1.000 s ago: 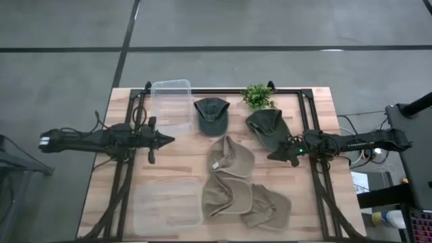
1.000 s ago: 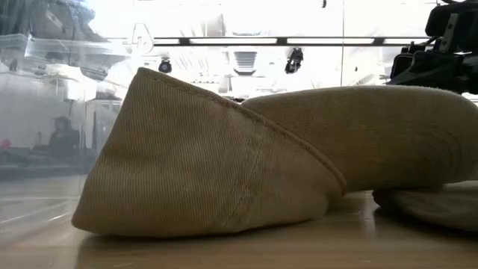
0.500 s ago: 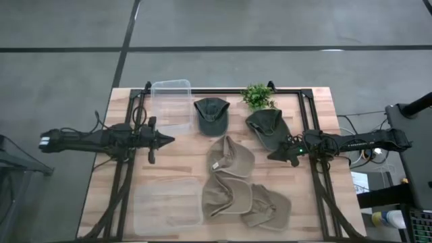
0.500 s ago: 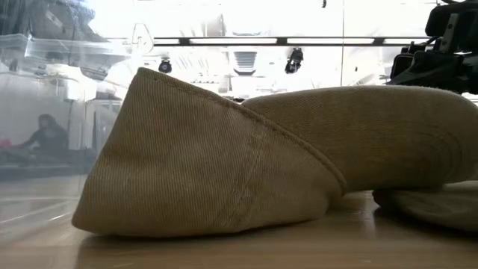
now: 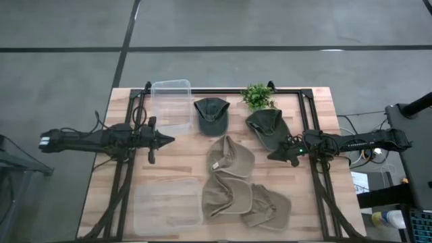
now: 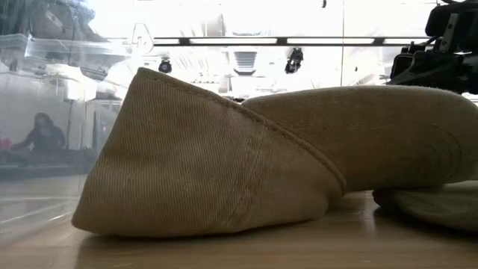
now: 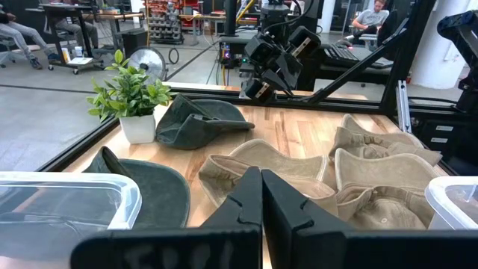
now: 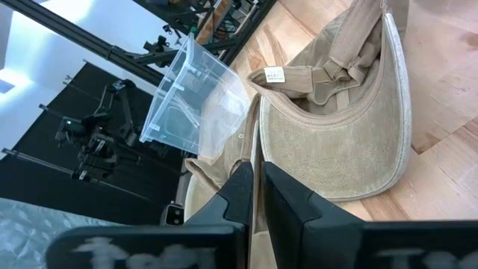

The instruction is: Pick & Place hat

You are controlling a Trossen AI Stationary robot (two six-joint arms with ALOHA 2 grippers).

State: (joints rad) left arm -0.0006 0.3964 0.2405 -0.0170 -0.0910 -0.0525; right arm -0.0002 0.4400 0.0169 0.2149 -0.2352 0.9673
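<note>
From above, the table point(image 5: 317, 101) has two dark hats up top and tan ones mid to bottom. The upper tan hat point(image 5: 228, 156) sits near the centre, long axis running top to bottom, open side up. The left gripper point(image 5: 165, 140) hangs left of it, well apart; the right gripper point(image 5: 275, 156) is just beside the dark hat point(image 5: 265, 128) by the plant point(image 5: 257, 96).

Low view is basically all tan hat point(image 6: 224, 172), lying sideways across the frame.

Left wrist: fingers point(image 7: 243, 202) pinched together, nothing between them.

Right wrist: fingers point(image 8: 240, 190) closed too, that tan hat point(image 8: 336, 134) beyond, inside showing.
</note>
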